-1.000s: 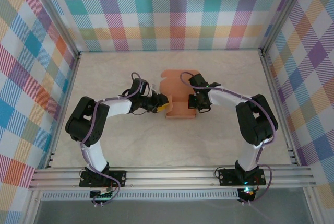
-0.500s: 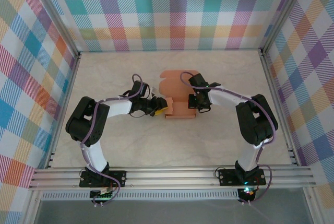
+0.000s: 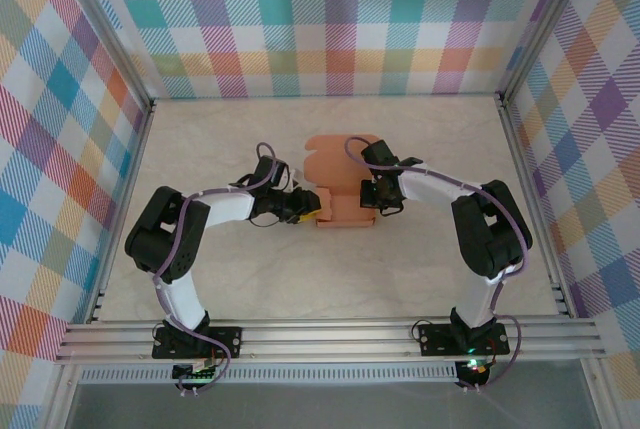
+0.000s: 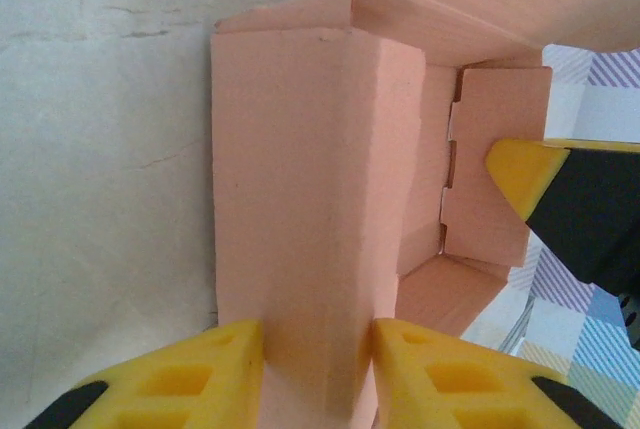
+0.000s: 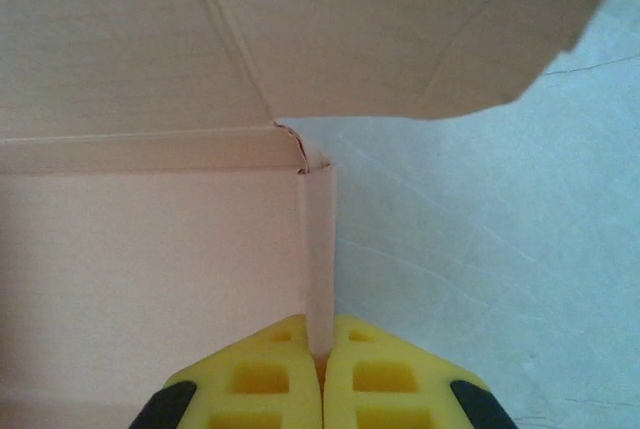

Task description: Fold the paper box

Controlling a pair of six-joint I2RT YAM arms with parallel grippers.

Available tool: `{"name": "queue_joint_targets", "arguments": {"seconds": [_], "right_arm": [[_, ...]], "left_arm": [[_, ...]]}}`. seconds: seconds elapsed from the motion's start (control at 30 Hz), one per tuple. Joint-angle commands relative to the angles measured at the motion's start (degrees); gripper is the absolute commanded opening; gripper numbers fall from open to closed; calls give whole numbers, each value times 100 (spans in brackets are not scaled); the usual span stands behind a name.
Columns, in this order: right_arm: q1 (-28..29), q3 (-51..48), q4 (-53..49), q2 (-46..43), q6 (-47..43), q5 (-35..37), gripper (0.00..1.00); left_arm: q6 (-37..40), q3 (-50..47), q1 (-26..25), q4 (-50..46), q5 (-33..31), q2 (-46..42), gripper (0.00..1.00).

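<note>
From the overhead camera I saw the paper box (image 3: 345,189) lying a little above the middle of the frame, on the pale bench (image 3: 250,279), with a rounded flap spread flat toward the top of the picture. Both arms reached in toward it, one from each side. The left claw (image 3: 306,204) sat at the box's left edge and the right claw (image 3: 379,199) at its right edge.

On the left wrist camera the paper box (image 4: 300,189) ran up the centre of the frame as a raised, doubled-over side wall. The left claw (image 4: 318,339) had its two yellow fingers (image 4: 215,374) at the bottom of the frame, one on each face of that wall and touching it, so I read it as narrowed onto the card. Beyond the wall the inside of the box opened to the right. There a yellow-tipped finger (image 4: 520,171) of the other arm stood at the far wall.

On the right wrist camera the right claw (image 5: 322,341) was pinched tight at bottom centre, with a thin upright strip of the paper box (image 5: 150,249) caught between its pads. The box floor lay to the left of that strip and bare bench (image 5: 480,229) to its right. A large flap hung across the top of the frame.

Checked fabric walls (image 3: 300,19) enclosed the bench on three sides.
</note>
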Motion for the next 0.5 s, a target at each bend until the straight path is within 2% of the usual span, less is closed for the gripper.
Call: {"name": "queue_joint_targets", "arguments": {"seconds": [0.0,0.17,0.3,0.47], "right_arm": [[65,149,-117,56,73,-158,3],[144,162,-159,67,147,7,3],[277,149,-142,30,378,337,1],[446,166,-112,40,598,554,1]], "left_arm": [[6,191,-154,-180,7,180,33],[174,468,-310,-763,-482,194,33],[532,775,-462,-1627,-1297,114,33],[716,1027,-660,-2336,-1966,139,33]]}}
